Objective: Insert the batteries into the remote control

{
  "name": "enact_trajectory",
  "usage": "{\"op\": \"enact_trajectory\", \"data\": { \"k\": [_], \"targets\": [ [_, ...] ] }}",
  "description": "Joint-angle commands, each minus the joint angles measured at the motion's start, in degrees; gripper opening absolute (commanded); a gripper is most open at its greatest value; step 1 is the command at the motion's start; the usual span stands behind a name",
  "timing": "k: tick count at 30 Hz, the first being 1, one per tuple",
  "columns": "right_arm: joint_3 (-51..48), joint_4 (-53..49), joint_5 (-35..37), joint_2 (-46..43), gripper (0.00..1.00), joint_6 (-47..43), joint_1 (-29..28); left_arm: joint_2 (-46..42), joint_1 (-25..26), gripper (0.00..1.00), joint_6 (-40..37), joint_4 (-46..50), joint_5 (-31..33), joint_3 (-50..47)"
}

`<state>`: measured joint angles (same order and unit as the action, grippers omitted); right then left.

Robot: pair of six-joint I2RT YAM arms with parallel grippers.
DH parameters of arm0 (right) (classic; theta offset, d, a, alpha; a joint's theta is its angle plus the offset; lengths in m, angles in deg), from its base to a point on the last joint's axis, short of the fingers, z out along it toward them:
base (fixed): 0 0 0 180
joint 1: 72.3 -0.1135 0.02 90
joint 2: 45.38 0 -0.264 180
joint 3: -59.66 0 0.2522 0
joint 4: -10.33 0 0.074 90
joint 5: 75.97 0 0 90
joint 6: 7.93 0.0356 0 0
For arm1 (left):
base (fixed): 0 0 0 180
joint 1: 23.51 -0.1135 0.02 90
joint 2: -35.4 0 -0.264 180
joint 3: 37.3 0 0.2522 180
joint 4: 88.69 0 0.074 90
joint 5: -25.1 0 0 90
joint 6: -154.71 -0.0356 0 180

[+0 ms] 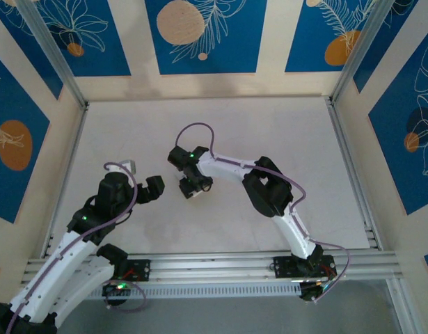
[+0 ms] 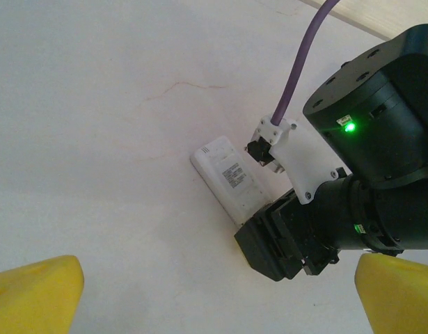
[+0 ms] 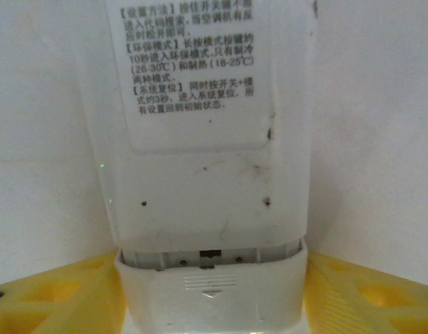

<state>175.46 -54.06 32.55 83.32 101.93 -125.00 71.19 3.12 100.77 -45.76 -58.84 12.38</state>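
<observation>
You're letting go of the remote control (image 3: pixel 210 174) at its cover end with the right gripper (image 3: pixel 210 299), back up, near mid-table | long axis is pointing straight out from the fingers | left gripper (image 1: pixel 153 188) is hanging released, just beside.

A small white rectangular plastic remote control (image 2: pixel 227 182) lies flat on a pale tabletop, back face up, set at a slant. A grey printed sticker sits near the middle of its back. Close up, the back carries a panel of black Chinese text and a few dark specks. At one end is the battery cover (image 3: pixel 208 289), with fine grip ridges and a small arrow; an open gap showing the inside separates it from the body. That end sits between the yellow fingers (image 3: pixel 46 296) of the right gripper (image 3: pixel 210 309).
</observation>
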Motion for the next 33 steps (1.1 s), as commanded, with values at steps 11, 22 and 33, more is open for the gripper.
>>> {"op": "enact_trajectory", "data": {
  "k": [11, 22, 33],
  "targets": [
    [1.9, -3.6, 2.4, -4.2, 0.75, 1.0, -0.5, 0.2, -0.5, 1.0, 1.0, -2.0, -0.8, -1.1],
    [-12.7, 6.1, -4.0, -16.7, 0.49, 9.1, 2.2, 9.0, -0.6, 0.94, 0.9, -5.0, -0.9, 0.7],
    [-34.9, 27.1, -18.7, -28.8, 0.49, 31.6, 11.0, 49.0, -0.8, 0.69, -8.9, -6.9, -3.5, 21.4]
  ]
}}
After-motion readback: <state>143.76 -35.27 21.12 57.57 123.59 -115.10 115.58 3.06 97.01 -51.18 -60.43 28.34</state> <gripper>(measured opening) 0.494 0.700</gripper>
